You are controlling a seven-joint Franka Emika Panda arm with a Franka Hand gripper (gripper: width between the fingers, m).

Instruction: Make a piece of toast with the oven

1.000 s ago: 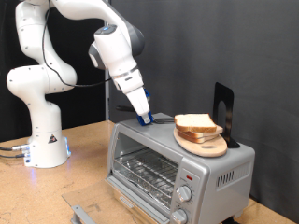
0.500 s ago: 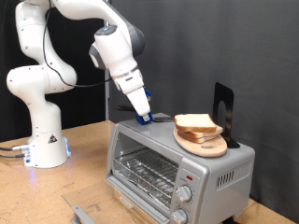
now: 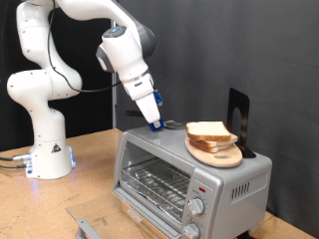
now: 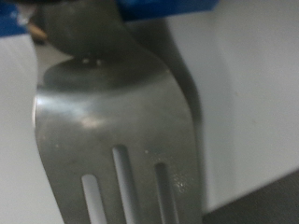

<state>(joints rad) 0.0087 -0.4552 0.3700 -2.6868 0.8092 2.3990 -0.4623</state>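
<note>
Gripper hangs low over the top of the oven, near that top's rear corner toward the exterior view's left, its blue-tipped fingers pointing down from the tilted white arm. In the wrist view a metal spatula with long slots in its blade fills nearly the whole picture, its narrow neck running up between blue finger parts at the frame's edge, so the fingers seem clamped on the spatula's handle, though the grip itself is mostly out of shot. In the exterior view a thin dark metal piece shows just beside the fingertips, lying along the oven top and reaching toward the bread. Piece of toast lies pale and flat on top of a second slice, both stacked on a round wooden plate that sits on the oven's roof toward the exterior view's right, apart from the gripper. Behind the plate stands a dark upright holder. Oven's glass door is open, folded down in front, with the wire rack exposed, and two round knobs sit on its front panel. It rests on a wooden table, with the arm's white base standing at the exterior view's left.
</note>
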